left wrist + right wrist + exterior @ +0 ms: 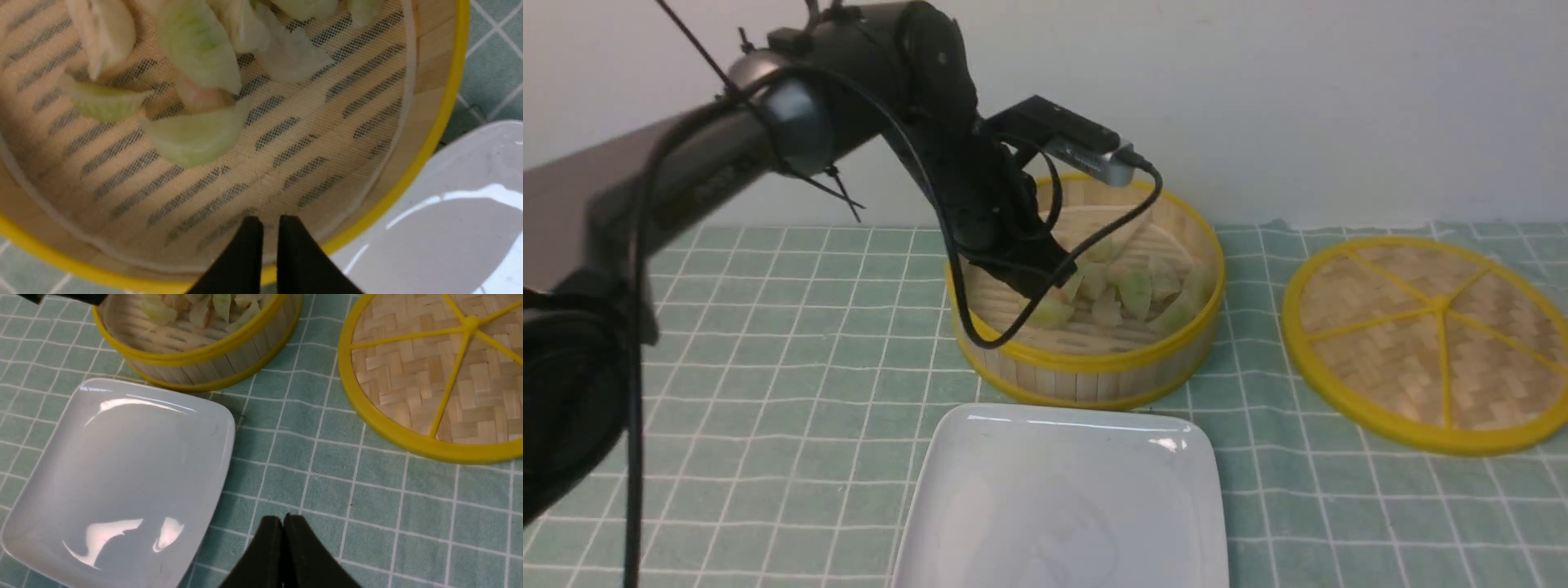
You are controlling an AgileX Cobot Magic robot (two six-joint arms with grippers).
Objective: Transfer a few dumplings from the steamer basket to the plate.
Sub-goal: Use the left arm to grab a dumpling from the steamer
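Pale green, pleated dumplings (196, 134) lie in the steamer basket (1094, 359).

Looks like a robotics lab: cabled black robot arm (947, 147) over checked cloth (792, 351), plain pale wall (1298, 106) behind!

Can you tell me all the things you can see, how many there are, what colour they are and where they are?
dumplings: several, some overlapping, pale green and whitish, in the basket
steamer basket: one, pale wood with yellow rims, behind the plate
plate: one, white, in front of the basket
woven lid: one, tan with yellow rim and spokes, right of the basket
tablecloth: one, green with white grid, under everything
wall: one, pale, at the back
left gripper: one, black, over the basket, slightly open
right gripper: one, black, shut
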